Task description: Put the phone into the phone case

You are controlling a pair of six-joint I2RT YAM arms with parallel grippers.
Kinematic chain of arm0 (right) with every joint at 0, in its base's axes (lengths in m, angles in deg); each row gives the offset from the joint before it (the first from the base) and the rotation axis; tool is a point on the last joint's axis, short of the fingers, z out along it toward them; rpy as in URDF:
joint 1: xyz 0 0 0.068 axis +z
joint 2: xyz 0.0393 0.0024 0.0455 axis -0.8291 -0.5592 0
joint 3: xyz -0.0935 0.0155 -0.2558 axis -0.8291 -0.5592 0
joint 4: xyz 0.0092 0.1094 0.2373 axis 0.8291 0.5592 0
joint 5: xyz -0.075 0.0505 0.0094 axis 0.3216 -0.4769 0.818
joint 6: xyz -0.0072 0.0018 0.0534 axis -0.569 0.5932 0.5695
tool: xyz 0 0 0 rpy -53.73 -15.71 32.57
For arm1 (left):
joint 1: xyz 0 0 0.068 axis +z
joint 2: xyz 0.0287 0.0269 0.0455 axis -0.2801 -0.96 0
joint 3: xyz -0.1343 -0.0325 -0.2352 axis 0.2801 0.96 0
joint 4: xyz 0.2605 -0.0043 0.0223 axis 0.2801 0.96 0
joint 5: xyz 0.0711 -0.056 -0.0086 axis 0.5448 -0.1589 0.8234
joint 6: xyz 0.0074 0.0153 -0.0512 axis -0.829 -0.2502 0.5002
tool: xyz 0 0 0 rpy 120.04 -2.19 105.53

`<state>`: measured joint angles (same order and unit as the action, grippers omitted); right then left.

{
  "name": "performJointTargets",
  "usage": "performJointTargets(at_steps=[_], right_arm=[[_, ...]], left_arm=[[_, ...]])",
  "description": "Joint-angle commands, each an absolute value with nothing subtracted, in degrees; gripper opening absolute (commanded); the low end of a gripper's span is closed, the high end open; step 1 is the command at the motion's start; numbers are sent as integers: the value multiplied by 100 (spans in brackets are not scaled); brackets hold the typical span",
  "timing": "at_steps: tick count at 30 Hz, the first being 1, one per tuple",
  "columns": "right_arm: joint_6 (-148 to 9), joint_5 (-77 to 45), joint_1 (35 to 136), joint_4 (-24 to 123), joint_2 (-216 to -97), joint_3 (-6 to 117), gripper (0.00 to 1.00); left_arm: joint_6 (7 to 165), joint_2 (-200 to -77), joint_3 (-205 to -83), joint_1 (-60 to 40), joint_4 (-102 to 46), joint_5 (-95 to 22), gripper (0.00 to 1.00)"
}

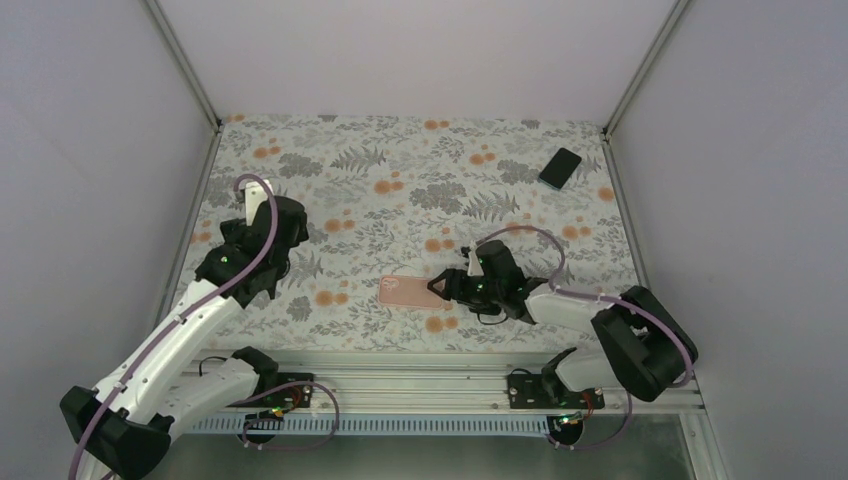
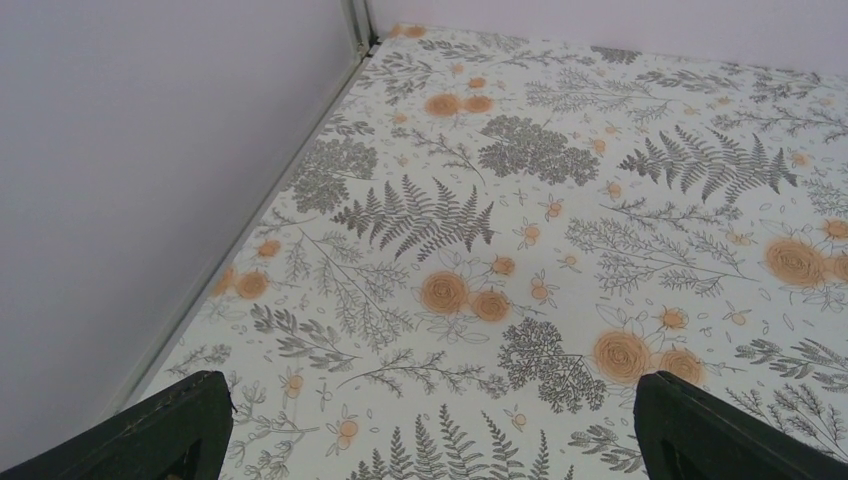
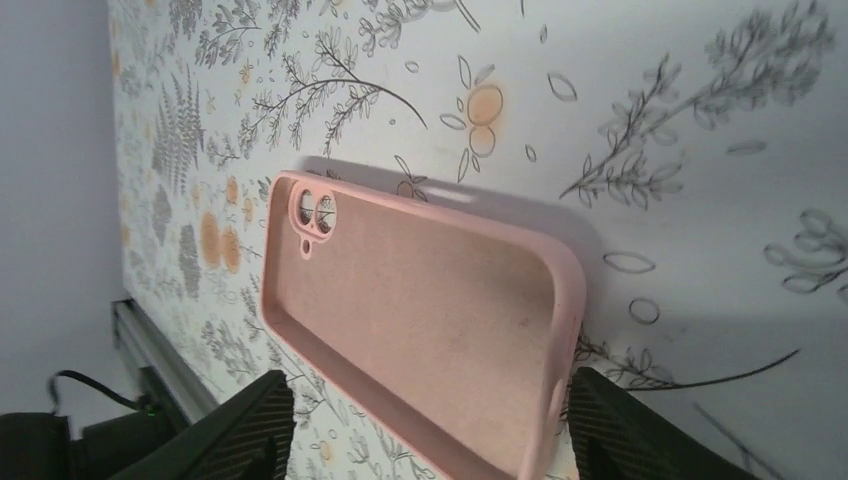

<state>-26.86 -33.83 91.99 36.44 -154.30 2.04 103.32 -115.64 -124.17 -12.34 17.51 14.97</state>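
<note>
Two arms stand on a metal rail [image 1: 420, 375], nearer than the phone case [image 1: 405, 292]; there are two hands, one case and one phone.

The single phone case is pink and lies flat on the table [image 1: 400, 160], just beyond the rail and about midway between the arms. Its open side faces up and its camera cut-out is at the end away from the right arm. Nothing is in it.

The right hand [image 1: 440, 290] is at the case's right end. Its jaws are moderately parted, one finger on each side of that end, and not clamped on it as far as the wrist view shows.

The left hand [image 2: 430, 435] is well to the left of the case and slightly beyond it. Its jaws are spread wide with only bare table between them.

The one phone [image 1: 560, 168], dark and face-down or blank, lies far beyond the case and to its right, near the back right corner.

The table has a pale cover with grey ferns and orange flowers. Plain grey-lilac walls [image 1: 420, 50] close it in on three sides.
</note>
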Motion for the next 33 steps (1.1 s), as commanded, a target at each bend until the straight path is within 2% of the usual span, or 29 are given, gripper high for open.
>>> performJointTargets(at_steps=[1, 10, 16, 22, 26, 33], right_arm=[[-3419, -2812, 9235, 5001, -15123, 659, 69], [-4384, -1219, 8767, 6737, -14533, 1751, 100], [-4822, -417, 7922, 6938, -14514, 2521, 99], [-4627, 308, 7056, 6792, -15290, 3317, 99], [-4982, -138, 6338, 6498, -16070, 3867, 99], [-4995, 299, 5476, 5716, -16922, 4294, 99]], left_arm=[[10385, -11438, -12411, -1195, 1789, 1690, 100], [9889, -10960, -12620, -1195, 1557, 1136, 100], [9360, -10392, -12672, -1195, 1188, 1059, 100], [8965, -10059, -12523, -1195, 780, 965, 100], [8874, -9857, -12195, -1195, 418, 929, 100], [8863, -9755, -11859, -1195, 202, 949, 100]])
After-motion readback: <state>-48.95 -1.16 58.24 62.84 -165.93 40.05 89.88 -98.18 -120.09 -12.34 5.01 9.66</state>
